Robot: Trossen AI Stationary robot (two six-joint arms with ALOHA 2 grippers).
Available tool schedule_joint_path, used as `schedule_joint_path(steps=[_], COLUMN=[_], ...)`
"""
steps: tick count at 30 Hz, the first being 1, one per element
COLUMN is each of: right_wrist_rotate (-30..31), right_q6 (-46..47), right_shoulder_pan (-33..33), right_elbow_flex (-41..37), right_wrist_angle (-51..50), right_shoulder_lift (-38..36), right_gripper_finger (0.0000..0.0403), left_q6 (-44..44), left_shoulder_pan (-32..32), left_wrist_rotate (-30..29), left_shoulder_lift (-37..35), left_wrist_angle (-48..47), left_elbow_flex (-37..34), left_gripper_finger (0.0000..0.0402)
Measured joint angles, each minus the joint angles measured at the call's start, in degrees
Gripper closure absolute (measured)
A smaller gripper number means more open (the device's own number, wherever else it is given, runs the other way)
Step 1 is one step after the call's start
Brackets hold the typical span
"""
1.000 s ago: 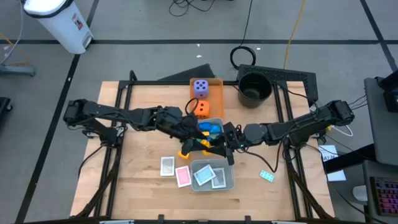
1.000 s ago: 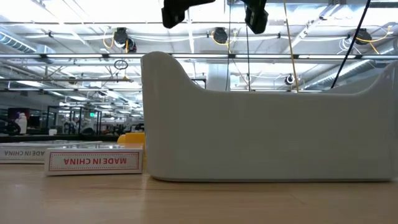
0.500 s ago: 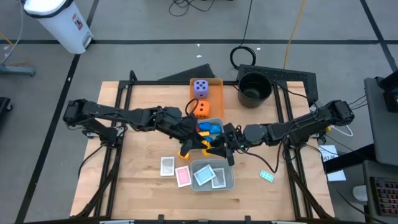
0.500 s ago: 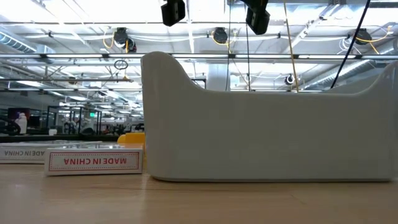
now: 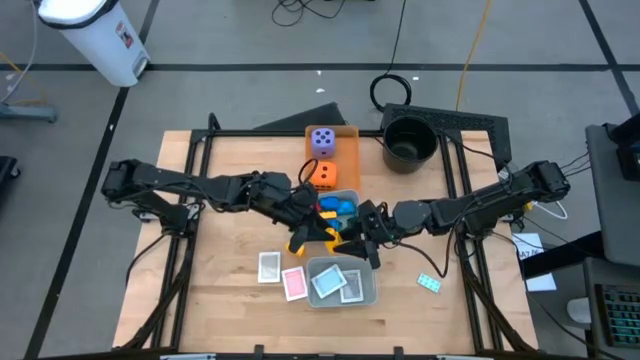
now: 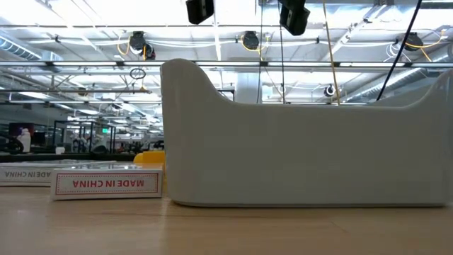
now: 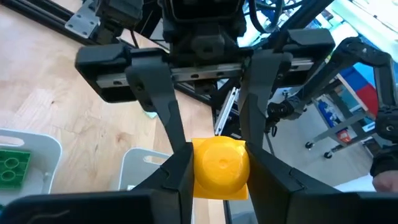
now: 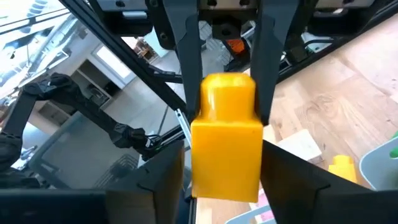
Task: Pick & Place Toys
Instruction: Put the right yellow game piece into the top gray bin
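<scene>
A yellow brick hangs in the air over the middle of the table, between my two grippers, which face each other. My left gripper is shut on it. My right gripper is open, with one finger on either side of the brick's body and a narrow gap showing. On the table to the left lies a second yellow brick. A purple die and an orange die sit on the flat orange tray. White, pink and teal cards lie flat on the table. My left gripper pinches the yellow brick at its stud end between its two fingers, one on each side. The fingers come nearly level from the table's left. The brick is lifted clear, its body sticking out toward my right gripper.
A grey tray with blue bricks stands just beyond the grippers, with a green brick in it. A second grey tray holding cards stands nearer. A black pot sits at the far right.
Both arms have kept their place over the middle of the table with the yellow brick between them. In the low view the dark gripper part at the top left shows narrower than a second ago.
</scene>
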Motion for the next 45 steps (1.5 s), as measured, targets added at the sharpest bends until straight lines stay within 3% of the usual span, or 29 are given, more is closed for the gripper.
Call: schedule_joint_path(steps=[7, 14, 19, 26, 32, 41, 45], right_wrist_rotate=[0.07, -4.00, -3.93, -3.72, 2.43, 10.32, 12.39], right_q6=[0.11, -1.81, -4.82, -7.99, -10.49, -9.10, -5.80], right_shoulder_pan=[-0.11, -0.52, -0.50, -0.43, 1.32, 3.52, 3.76], right_elbow_flex=[0.00, 0.00, 0.00, 0.00, 0.00, -0.24, -4.15], right_wrist_angle=[-0.92, -12.10, -21.20, -30.40, -35.03, -45.65, -44.18], right_shoulder_lift=[-0.32, -5.37, -10.48, -17.63, -20.93, -21.87, -23.27], right_gripper_finger=[0.0157, 0.0130, 0.0130, 0.0133, 0.0133, 0.0133, 0.0133], left_q6=[0.01, 0.03, 0.29, -2.02, -6.96, -11.13, -9.38], left_shoulder_pan=[-0.34, -0.33, -0.37, -0.57, -0.57, 0.27, 0.91], left_wrist_rotate=[0.17, -0.39, -5.92, -18.84, -26.32, -24.80, -23.70], left_shoulder_lift=[0.00, 0.04, 0.04, 0.04, 3.74, 13.53, 16.28], left_wrist_angle=[-0.03, -2.29, -8.99, -13.98, -12.82, -6.69, -5.32], left_elbow_flex=[0.00, 1.16, 4.00, 5.62, 5.64, 5.60, 5.60], left_gripper_finger=[0.0278, 0.0288, 0.0287, 0.0288, 0.0285, 0.0282, 0.0281])
